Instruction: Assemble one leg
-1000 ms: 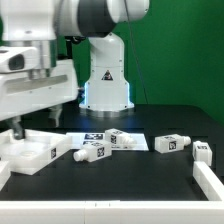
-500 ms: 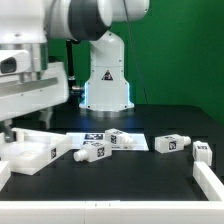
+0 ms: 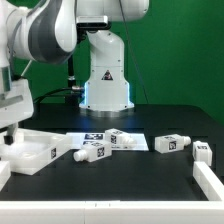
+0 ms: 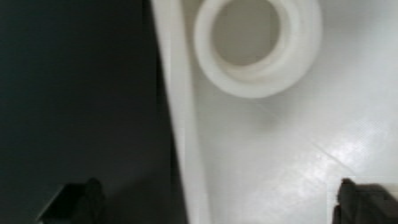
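Four small white legs with tag marks lie on the black table in the exterior view: one (image 3: 90, 151) next to the panel, one (image 3: 122, 139) behind it, one (image 3: 172, 144) further right and one (image 3: 203, 152) at the far right. The large flat white panel (image 3: 32, 151) lies at the exterior view's left. My gripper (image 3: 8, 136) hangs over the panel's left end, open and empty. In the wrist view the gripper (image 4: 219, 204) has its dark fingertips (image 4: 75, 200) wide apart, over the panel's edge (image 4: 267, 150) and a round corner socket (image 4: 253, 45).
The marker board (image 3: 85, 135) lies flat behind the legs. A white bracket piece (image 3: 210, 180) sits at the front right. The robot base (image 3: 105, 80) stands at the back. A white edge piece (image 3: 4, 172) shows at the front left.
The arm has swung toward the exterior view's left, and the gripper now sits over the panel's left end. The legs and the panel have not moved.
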